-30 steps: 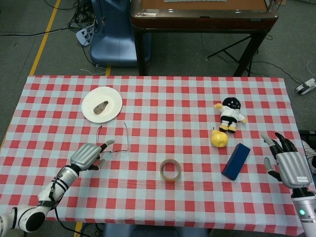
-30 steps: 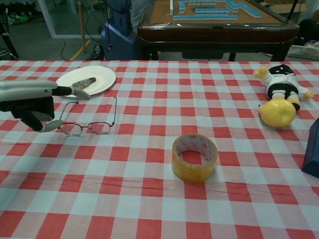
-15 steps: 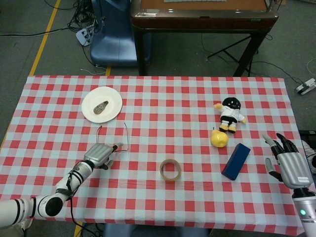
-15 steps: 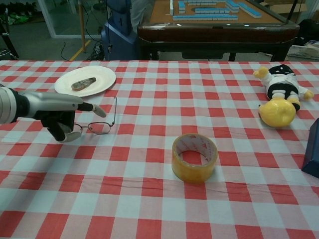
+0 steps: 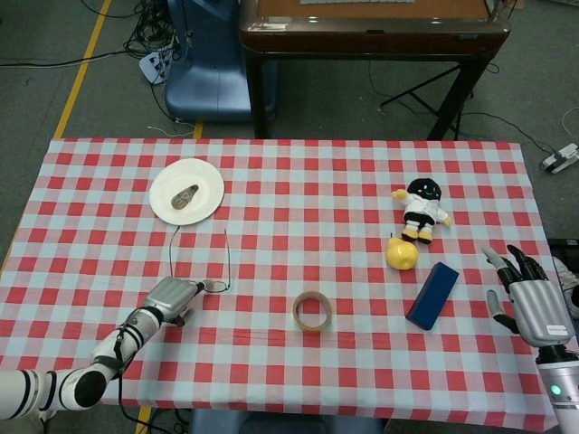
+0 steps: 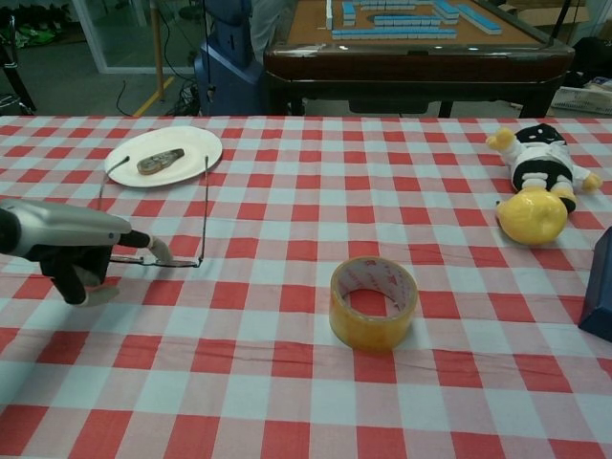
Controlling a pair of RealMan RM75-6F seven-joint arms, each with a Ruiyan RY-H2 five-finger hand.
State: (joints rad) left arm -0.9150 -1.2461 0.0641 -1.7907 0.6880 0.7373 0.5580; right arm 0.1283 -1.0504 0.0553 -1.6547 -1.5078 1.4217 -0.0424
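The left hand [image 6: 72, 247] presses a fingertip on the front of the glasses [image 6: 158, 215] low over the desk [image 6: 287, 335], their temples pointing toward the white plate [image 6: 196, 145] (a small brownish object [image 6: 160, 161] lies on it). The tape roll [image 6: 374, 302] sits well to the side. The right hand [image 5: 532, 303] rests at the desk's edge, fingers spread and holding nothing, near the blue box [image 5: 432, 295].
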